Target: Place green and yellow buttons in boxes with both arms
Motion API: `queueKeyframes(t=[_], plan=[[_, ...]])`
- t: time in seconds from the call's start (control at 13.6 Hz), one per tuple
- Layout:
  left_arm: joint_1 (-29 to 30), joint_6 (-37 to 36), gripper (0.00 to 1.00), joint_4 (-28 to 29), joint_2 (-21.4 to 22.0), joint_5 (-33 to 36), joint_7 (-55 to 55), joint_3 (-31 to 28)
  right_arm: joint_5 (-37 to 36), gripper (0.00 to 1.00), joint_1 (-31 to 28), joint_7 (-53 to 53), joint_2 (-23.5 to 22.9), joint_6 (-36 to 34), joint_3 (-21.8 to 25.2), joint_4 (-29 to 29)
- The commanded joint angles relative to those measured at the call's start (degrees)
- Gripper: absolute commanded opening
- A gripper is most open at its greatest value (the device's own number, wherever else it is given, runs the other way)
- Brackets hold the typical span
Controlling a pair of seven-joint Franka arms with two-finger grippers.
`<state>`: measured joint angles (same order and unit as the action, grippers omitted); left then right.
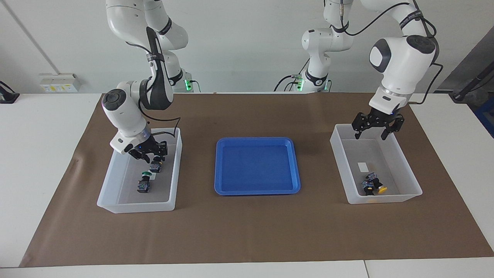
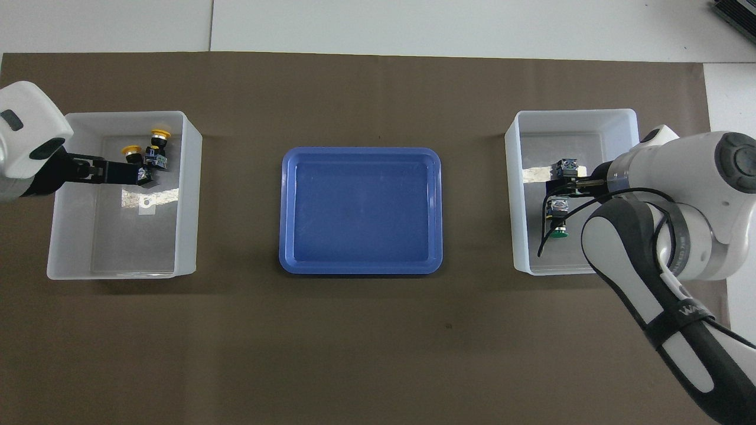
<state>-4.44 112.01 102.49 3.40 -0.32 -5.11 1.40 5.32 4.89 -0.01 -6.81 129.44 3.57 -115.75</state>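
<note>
Two green buttons lie in the clear box [image 1: 115, 204] at the right arm's end. One [image 1: 143, 187] is farther from the robots, the other [image 1: 155, 166] lies just under my right gripper [image 1: 148, 153]. That gripper is open, low inside the box, holding nothing. From overhead these buttons [image 2: 568, 168] [image 2: 557, 213] flank the right gripper [image 2: 564, 188]. Two yellow buttons [image 2: 158, 140] [image 2: 133, 153] lie together [image 1: 372, 186] in the other clear box [image 1: 386, 199]. My left gripper [image 1: 377, 129] hangs open and empty over that box, also seen from overhead [image 2: 115, 173].
A blue tray [image 1: 256, 166] [image 2: 360, 209] with nothing in it sits mid-table between the two boxes on a brown paper mat [image 1: 247, 231]. Small white labels lie on both box floors.
</note>
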Motion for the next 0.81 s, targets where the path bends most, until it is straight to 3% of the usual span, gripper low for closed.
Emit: queueKeyframes(t=[0.0,0.37,0.74], plan=[[-0.1,-3.8,1.0,-7.1,-4.3,1.5,-0.3,-0.4,-1.8,1.0,-0.3,5.0,2.5,-6.8,-0.1,3.9],[0.0,-17.7,1.0,-6.5,-1.2,1.4,-0.3,-0.4,-5.1,1.0,-1.2,7.4,4.7,-26.0,0.1,17.7],[0.2,-18.4,1.0,-5.6,-0.2,1.3,0.0,-0.5,-5.0,1.0,-1.5,6.6,4.9,-40.3,0.1,28.1]])
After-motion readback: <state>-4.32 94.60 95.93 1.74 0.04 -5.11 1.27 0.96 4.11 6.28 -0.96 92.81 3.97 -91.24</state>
